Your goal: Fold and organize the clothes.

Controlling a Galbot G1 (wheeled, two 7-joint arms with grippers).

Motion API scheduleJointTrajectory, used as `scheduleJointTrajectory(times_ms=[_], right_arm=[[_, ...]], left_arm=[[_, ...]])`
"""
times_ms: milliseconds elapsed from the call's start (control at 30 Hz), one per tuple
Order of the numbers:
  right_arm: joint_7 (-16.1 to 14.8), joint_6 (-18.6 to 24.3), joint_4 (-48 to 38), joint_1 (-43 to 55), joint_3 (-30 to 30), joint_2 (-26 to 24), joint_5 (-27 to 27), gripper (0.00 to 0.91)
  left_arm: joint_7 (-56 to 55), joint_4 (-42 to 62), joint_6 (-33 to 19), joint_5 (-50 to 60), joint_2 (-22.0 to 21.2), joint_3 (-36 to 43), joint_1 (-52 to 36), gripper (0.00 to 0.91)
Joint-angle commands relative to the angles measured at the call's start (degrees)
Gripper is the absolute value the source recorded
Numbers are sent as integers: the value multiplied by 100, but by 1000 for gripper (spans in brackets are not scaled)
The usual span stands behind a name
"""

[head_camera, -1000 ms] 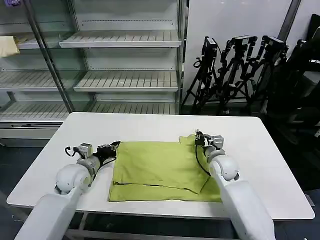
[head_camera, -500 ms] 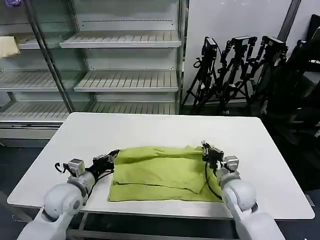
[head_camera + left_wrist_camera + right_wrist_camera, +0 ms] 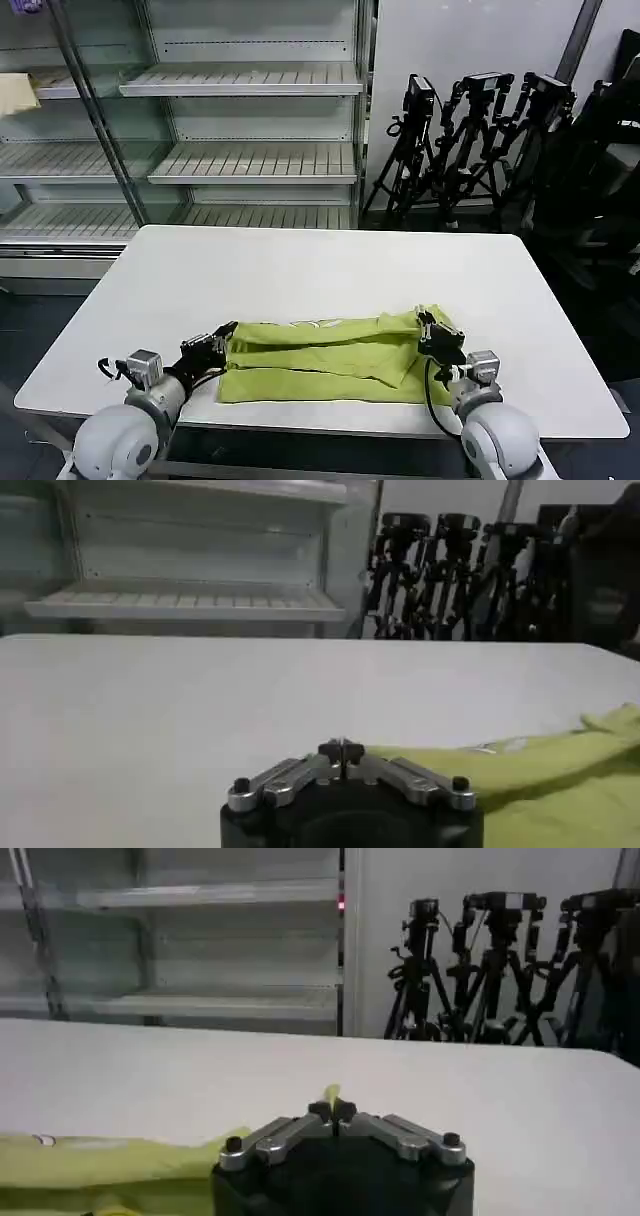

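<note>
lime yellow-green shirt (image 3: 320, 356) with a small pale print near its far edge, plain white table (image 3: 300, 265), black grippers with silver fingers, black tripods (image 3: 470, 140) far right

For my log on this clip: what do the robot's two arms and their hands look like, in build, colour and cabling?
Both arms have rounded, glossy white shells. Each narrows to a grey metal wrist block with black cables looping beside it. The left hand and right hand are black. In the wrist views each has a black body with two silver finger links fixed by dark screws.
</note>
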Motion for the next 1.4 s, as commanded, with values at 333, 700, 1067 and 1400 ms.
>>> scheduleJointTrajectory(times_ms=[333,700,1067,1400], right_arm=[[-45,137,127,-543,218,-23,-131,0],[-30,92,503,-532,237,-93,22,0],[-98,155,236,-652,303,-80,-211,907],[-213,210,669,-1102,812,15,-294,907]], left_arm=[[-43,-331,29,74,49,-68,469,10],[-31,-223,32,56,103,-167,380,10],[-22,-248,114,358,94,-83,379,907],[-1415,-642,111,-426,-21,67,437,907]])
